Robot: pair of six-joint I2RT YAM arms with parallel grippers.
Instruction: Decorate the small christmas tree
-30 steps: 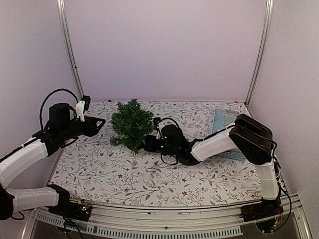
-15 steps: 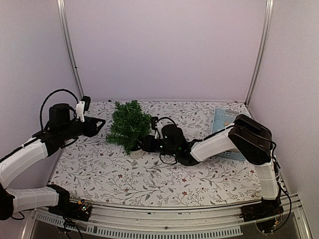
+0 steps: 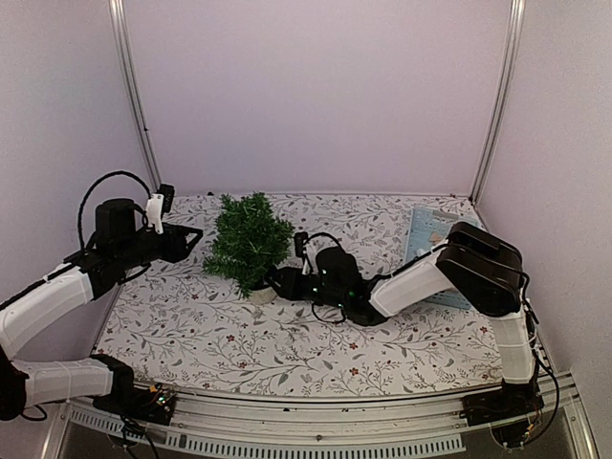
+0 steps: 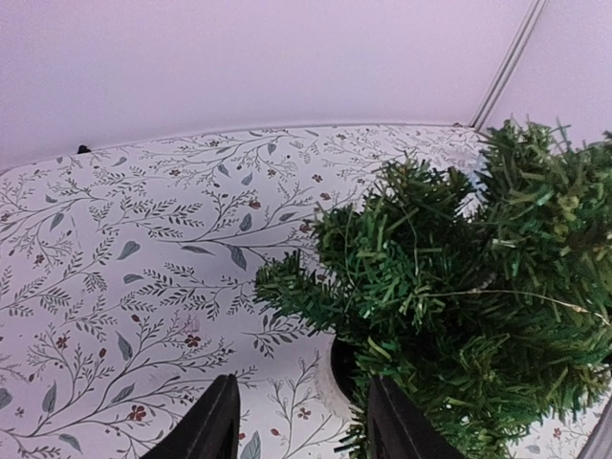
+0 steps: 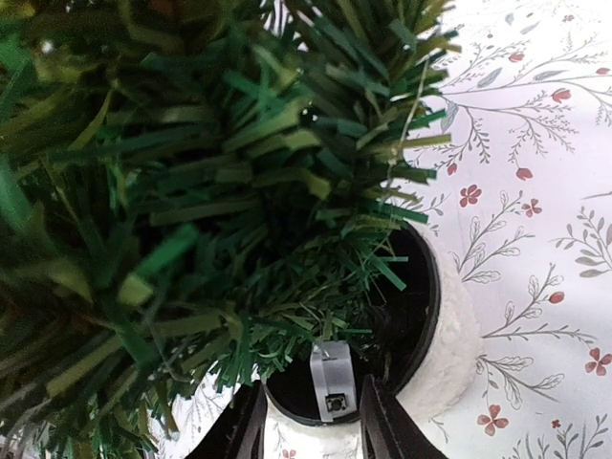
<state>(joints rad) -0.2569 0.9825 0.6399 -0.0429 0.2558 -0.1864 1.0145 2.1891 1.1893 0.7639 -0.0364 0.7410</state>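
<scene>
Centrally, left of the middle in the top view, the tree (image 3: pixel 249 239) stands upright in its white pot (image 3: pixel 260 293) on the table (image 3: pixel 287 344). The right wrist view shows the pot's dark inside holding the trunk and a small grey part (image 5: pixel 331 381) at its lower rim. The right gripper (image 3: pixel 278 280) is at the pot, jaws apart, with the grey part between the tips but not clamped. The left gripper (image 3: pixel 193 234) hangs beside the tree at the left, jaws apart and empty.
</scene>
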